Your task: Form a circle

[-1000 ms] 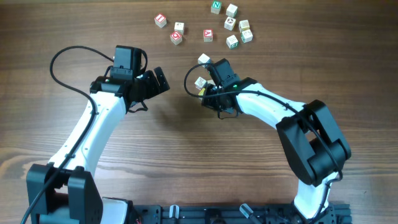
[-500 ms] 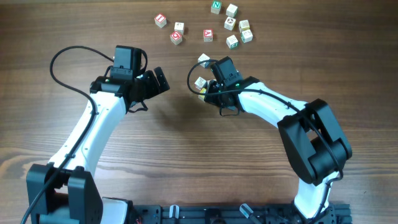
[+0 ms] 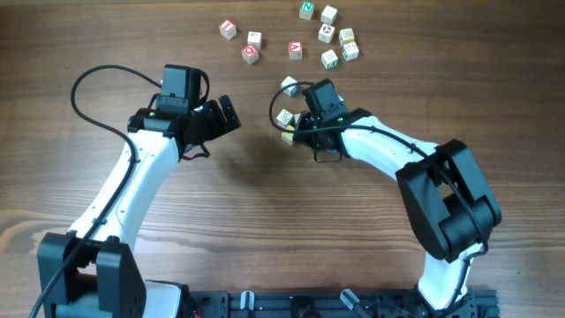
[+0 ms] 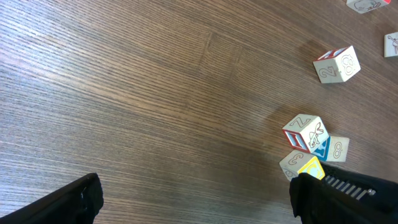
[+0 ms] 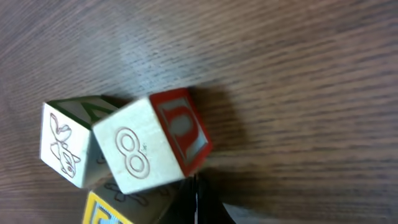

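Note:
Small pale wooden letter cubes lie in two loose groups, and no circle shows among them. Three sit mid-table: a whitish cube [image 3: 284,117], another [image 3: 290,86] and a yellow one [image 3: 289,137]. My right gripper [image 3: 294,129] is shut, its tip against this cluster. In the right wrist view the shut tips [image 5: 199,202] touch the cube marked 8 with a red face [image 5: 149,146], beside a rabbit cube [image 5: 65,140] and the yellow cube [image 5: 106,211]. My left gripper [image 3: 231,115] stands open and holds nothing, left of the cluster [image 4: 306,134].
Several more letter cubes are scattered along the far edge, from a red one [image 3: 228,28] to a green one [image 3: 330,59]. A lone cube [image 4: 336,64] lies beyond the cluster. Bare wooden table [image 3: 265,221] surrounds both arms.
My right wrist has crept slightly right and farther from me, staying shut against the cluster. The cubes barely shift. The left arm has not moved.

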